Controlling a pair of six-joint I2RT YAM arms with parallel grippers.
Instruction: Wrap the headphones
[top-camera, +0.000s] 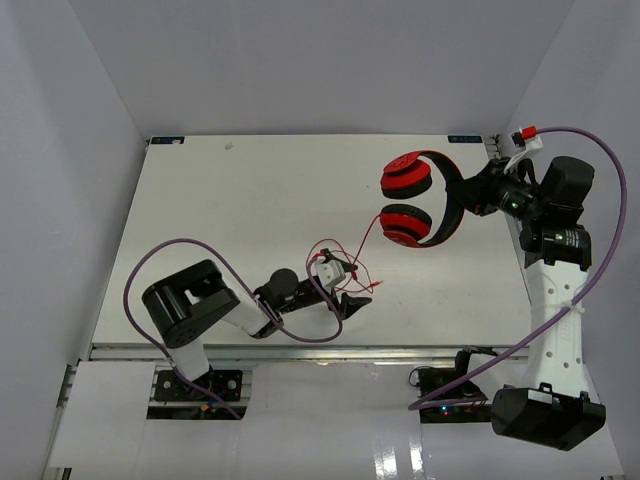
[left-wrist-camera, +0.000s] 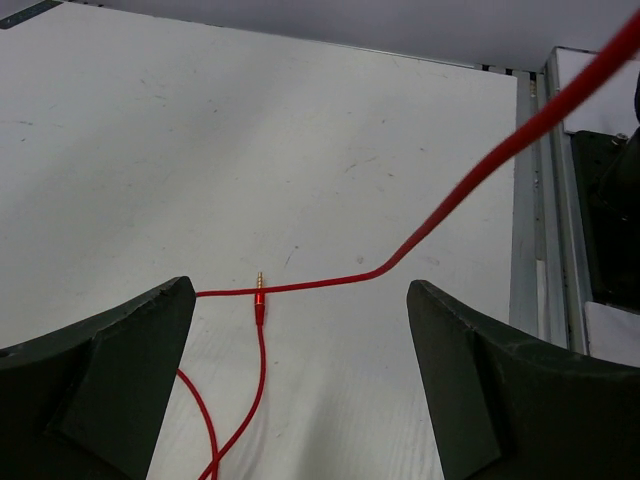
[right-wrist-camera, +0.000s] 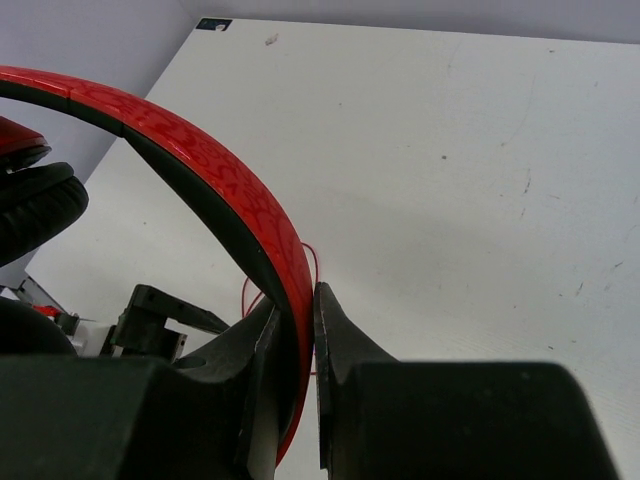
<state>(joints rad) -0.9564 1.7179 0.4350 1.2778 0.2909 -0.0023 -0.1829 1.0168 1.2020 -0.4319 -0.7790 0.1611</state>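
The red headphones hang above the table's back right, both round ear cups pointing left. My right gripper is shut on the headband, which runs between its two fingers in the right wrist view. The thin red cord drops from the lower cup to loose loops around my left gripper. That gripper is open and low over the table; the cord crosses between its fingers and the gold-tipped plug lies there, ungripped.
Thick purple robot cables arc over the right arm and the left arm. A metal rail marks the white table's near edge. White walls close in the left, back and right sides.
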